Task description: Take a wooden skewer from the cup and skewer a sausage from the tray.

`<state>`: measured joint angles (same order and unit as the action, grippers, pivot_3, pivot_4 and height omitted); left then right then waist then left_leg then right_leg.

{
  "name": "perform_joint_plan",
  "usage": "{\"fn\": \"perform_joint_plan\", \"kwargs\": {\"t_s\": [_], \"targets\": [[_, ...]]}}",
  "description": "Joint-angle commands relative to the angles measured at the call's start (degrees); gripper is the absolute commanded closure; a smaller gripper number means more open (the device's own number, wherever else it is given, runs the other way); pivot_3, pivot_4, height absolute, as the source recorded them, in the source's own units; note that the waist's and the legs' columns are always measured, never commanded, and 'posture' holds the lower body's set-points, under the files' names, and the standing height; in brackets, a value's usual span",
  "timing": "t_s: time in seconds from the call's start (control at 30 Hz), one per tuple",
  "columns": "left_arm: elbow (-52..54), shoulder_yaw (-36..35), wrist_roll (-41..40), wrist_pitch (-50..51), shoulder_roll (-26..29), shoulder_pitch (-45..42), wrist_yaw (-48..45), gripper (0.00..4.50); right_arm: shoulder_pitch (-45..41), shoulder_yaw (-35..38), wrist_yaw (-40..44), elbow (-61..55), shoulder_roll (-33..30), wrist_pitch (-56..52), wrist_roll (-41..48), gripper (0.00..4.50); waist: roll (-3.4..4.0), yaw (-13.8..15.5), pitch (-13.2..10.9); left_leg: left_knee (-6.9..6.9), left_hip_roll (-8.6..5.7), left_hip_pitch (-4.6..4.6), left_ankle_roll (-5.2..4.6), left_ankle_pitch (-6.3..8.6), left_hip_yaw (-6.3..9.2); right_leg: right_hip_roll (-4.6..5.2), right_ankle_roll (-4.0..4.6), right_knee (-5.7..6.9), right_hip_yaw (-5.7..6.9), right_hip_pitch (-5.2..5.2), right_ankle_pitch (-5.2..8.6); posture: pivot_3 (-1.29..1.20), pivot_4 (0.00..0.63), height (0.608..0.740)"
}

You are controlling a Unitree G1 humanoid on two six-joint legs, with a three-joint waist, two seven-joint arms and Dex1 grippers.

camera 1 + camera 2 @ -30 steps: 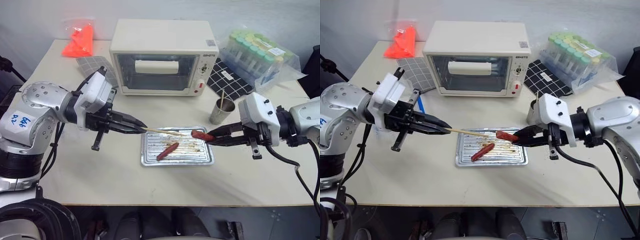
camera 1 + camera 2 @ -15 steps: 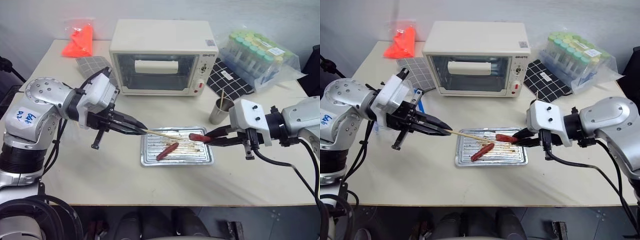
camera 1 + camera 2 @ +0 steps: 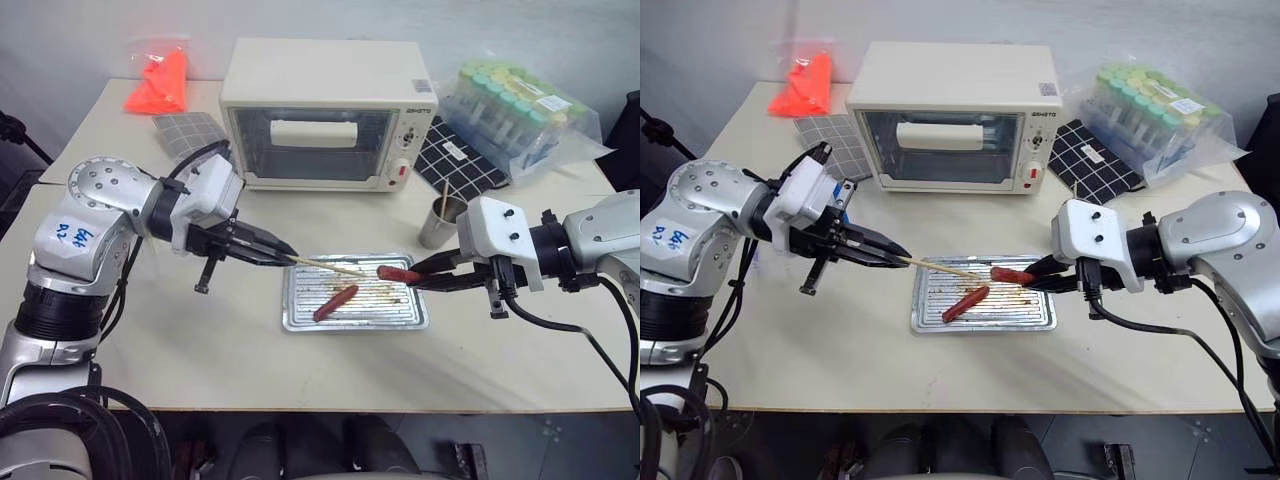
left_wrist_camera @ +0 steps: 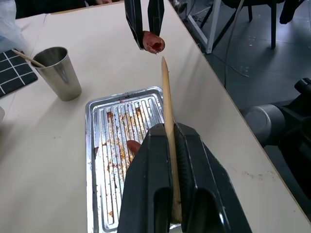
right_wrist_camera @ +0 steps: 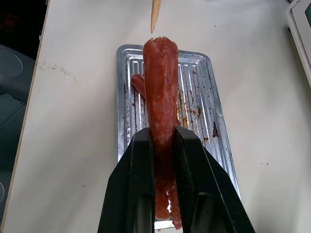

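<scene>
I have the left gripper with jaws pinching the skewer near its blunt end, so the point sticks out toward the other arm. The right gripper has its jaws pinching a sausage by the rear half, held above the tray, the free end facing the point for a lengthwise pierce. Tip and sausage end are just apart, not yet touching. The second sausage lies in the tray; the cup stands behind.
</scene>
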<state>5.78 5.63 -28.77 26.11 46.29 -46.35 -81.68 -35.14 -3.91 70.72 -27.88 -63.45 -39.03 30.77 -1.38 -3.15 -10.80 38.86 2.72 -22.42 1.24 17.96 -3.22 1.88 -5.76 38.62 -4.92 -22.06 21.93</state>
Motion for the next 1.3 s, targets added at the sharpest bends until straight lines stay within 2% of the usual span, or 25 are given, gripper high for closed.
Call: {"fn": "perform_joint_plan", "kwargs": {"t_s": [0.03,0.73,0.8,0.93,1.3], "targets": [[0.9,-0.5,0.2,-0.4,-0.4,-1.3,0.7,4.50,-1.2,0.4,-0.4,-1.7,0.4,-0.1,0.1,4.23,0.00,0.0,0.0,0.00,0.01,0.00,0.00,0.00,0.00,0.00,0.00,0.01,0.00,-0.01,0.00,0.00,0.150,0.740],[-0.4,1.8,3.3,-1.0,-4.5,-3.5,2.8,4.50,-2.7,-0.5,-1.2,-3.1,1.1,-1.0,-0.4,4.23,0.00,0.0,0.0,0.27,-0.01,-0.53,0.01,-0.01,0.03,0.02,0.00,0.29,0.02,-0.52,0.00,0.00,0.150,0.740],[0.3,2.2,3.4,0.0,-4.8,-3.5,3.5,4.50,-3.2,-1.4,-1.4,-3.2,0.9,-0.5,-1.7,4.23,0.00,0.0,0.0,0.27,-0.01,-0.53,0.01,-0.01,0.04,0.02,0.00,0.29,0.03,-0.52,0.00,0.00,0.150,0.740],[2.3,3.5,4.6,0.4,-5.5,-2.8,4.9,4.50,-4.7,-6.1,-2.2,-2.6,-0.1,3.7,-10.0,4.23,0.00,-0.1,0.0,0.27,0.00,-0.53,0.01,-0.01,0.04,0.01,0.00,0.31,0.02,-0.55,0.00,0.00,0.150,0.740],[4.9,5.9,8.2,2.1,-9.7,-1.1,12.6,4.50,-9.0,-10.2,-1.9,-0.7,3.0,3.6,-16.7,4.23,0.00,0.0,0.0,0.31,-0.02,-0.58,0.02,-0.01,0.04,0.03,0.00,0.37,0.03,-0.59,0.00,0.00,0.150,0.740]]}}
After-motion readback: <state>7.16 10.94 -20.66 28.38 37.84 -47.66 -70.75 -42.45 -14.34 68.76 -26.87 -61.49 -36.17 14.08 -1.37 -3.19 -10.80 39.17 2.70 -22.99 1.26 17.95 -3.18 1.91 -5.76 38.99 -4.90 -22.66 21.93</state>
